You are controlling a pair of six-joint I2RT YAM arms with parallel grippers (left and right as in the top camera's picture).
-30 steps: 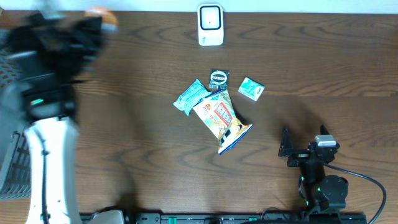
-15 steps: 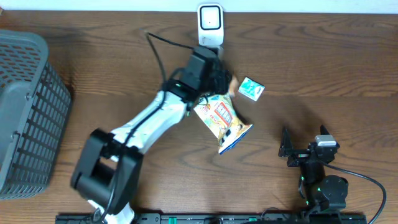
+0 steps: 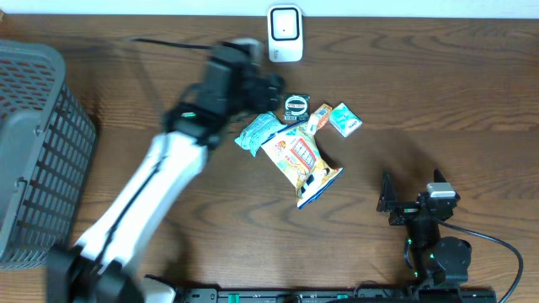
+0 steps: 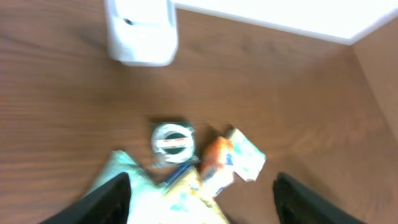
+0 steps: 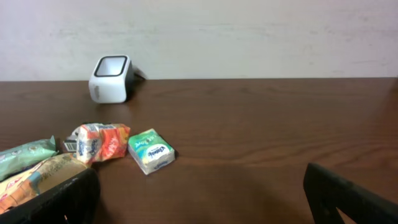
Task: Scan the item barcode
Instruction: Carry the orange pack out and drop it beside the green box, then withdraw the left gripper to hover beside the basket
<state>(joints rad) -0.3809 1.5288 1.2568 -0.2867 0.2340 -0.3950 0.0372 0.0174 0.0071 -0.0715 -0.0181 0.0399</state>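
Basket [image 3: 34,143] stands at far left. Next, the left gripper [image 3: 265,86] hovers, fingers spread and empty, between the scanner [image 3: 285,35] and the pile. There the orange snack packet [image 3: 317,118] lies on the table just beside a green tissue pack [image 3: 344,120]. The right gripper [image 3: 396,202] rests wide open, well apart. Nothing faces the scanner, so scanning looks undone.

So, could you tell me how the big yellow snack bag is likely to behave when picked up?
The snack bag looks puffy and crinkled, so probably light and floppy when pinched. Its glossy film may be slippery. Lying flat, it seems unlikely to roll.
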